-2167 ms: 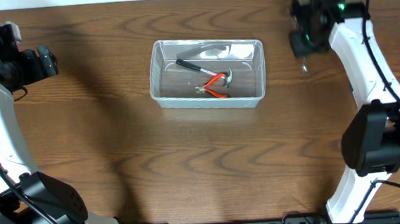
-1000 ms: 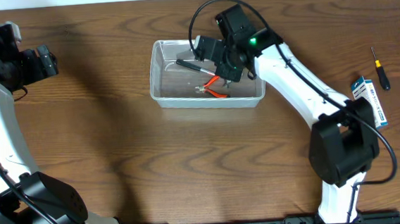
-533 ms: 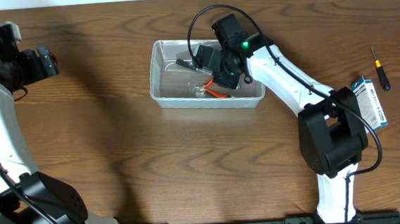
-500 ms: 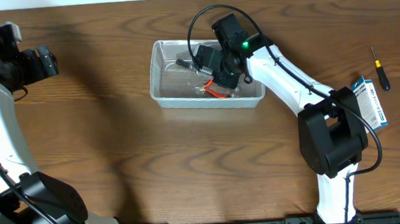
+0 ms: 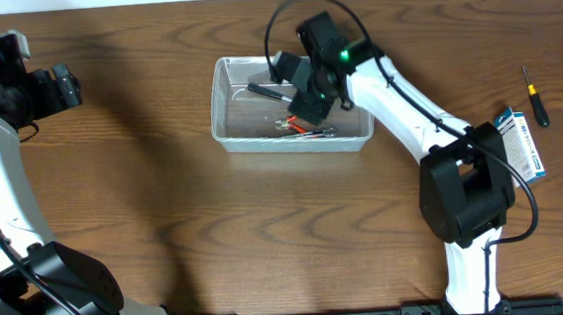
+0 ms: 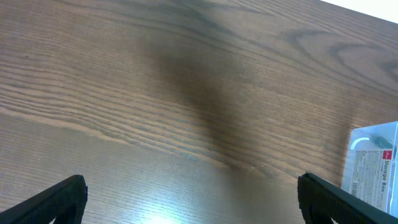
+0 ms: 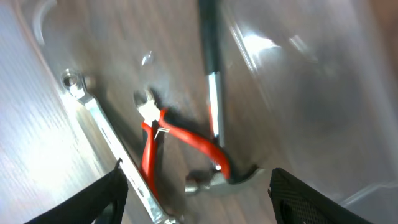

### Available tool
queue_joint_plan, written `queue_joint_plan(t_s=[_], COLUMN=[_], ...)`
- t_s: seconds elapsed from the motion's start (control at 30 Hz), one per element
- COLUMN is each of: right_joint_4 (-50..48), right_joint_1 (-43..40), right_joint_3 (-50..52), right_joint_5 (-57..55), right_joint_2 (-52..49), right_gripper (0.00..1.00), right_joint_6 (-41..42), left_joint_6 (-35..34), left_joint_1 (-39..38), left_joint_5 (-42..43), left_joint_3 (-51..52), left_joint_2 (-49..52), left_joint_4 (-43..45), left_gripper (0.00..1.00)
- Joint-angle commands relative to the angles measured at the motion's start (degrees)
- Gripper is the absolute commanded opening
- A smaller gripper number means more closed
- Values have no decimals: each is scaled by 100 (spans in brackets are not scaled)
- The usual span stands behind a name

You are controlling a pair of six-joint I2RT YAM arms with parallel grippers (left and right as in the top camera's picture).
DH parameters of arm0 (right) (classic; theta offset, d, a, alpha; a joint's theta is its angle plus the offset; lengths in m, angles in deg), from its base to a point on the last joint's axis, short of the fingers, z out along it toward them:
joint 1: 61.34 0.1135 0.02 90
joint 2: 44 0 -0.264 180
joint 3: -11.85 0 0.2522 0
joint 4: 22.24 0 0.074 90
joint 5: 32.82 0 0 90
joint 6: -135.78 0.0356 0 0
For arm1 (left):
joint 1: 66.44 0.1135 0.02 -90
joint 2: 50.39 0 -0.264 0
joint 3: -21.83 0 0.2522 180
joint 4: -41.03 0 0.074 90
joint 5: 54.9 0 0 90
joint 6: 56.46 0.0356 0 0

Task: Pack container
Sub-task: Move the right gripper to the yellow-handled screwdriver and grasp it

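Since a moment ago, the right gripper (image 5: 306,104) has lifted slightly inside the container (image 5: 217,112) and its fingers have spread apart, holding nothing. A silver wrench (image 7: 112,143) that was not in the bin earlier now lies on its floor. It sits just beside the red-handled pliers (image 7: 149,155), which touch the head of the black-handled hammer (image 7: 211,81). The container sits unmoved at the far middle of the table (image 5: 267,228). The left gripper (image 6: 193,202) stays at the far left, jaws wide and empty. A screwdriver (image 5: 534,97) and a blue-and-white box (image 5: 521,144) lie well to the right.
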Motion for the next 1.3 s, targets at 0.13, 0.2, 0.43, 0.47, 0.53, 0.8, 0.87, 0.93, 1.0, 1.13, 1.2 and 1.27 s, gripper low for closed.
queue_joint_plan(t_s=[0.13,0.2,0.43,0.47,0.53,0.8,0.87,0.93,1.0,1.13,1.2,1.27], right_joint_4=[1517,2055,3355,3495,3676,3694,3663,3613,3567,3394,3285,3178], right_joint_1=[-236,-420,-1530,-1784,-2170,-3554,-3836,-4103,-4334,-4732,-4883,-4996], right_joint_3=[-2581,-3145,-4035,-4037,-4035,-4004,-3967,-3891,-3766,-3329,-3060,-2806], right_joint_5=[-1753,-2302,-2618,-2605,-2450,-2105,-2103,-2096,-1974,-1628,-1628,-1611], right_joint_2=[81,81,81,81,81,79,68,24,-48,-203,-302,-407], right_gripper=[73,73,79,86,97,89,86,86,85,85,86,86], right_joint_6=[1139,1250,1578,1755,1945,2013,2013,2011,1919,1707,1707,1635], left_joint_6=[-33,-33,-33,-33,-33,-33,-33,-33,-33,-33,-33,-33], left_joint_1=[-2,-2,-2,-2,-2,-2,-2,-2,-2,-2,-2,-2], left_joint_5=[72,72,72,72,72,72,72,72,72,70,70,72], left_joint_3=[-81,-83,-81,-81,-81,-81,-81,-81,-81,-81,-81,-81], left_joint_2=[2,2,2,2,2,2,2,2,2,2,2,2], left_joint_4=[-15,-15,-15,-15,-15,-15,-15,-15,-15,-15,-15,-15], left_gripper=[98,98,98,98,98,98,98,98,98,98,98,98])
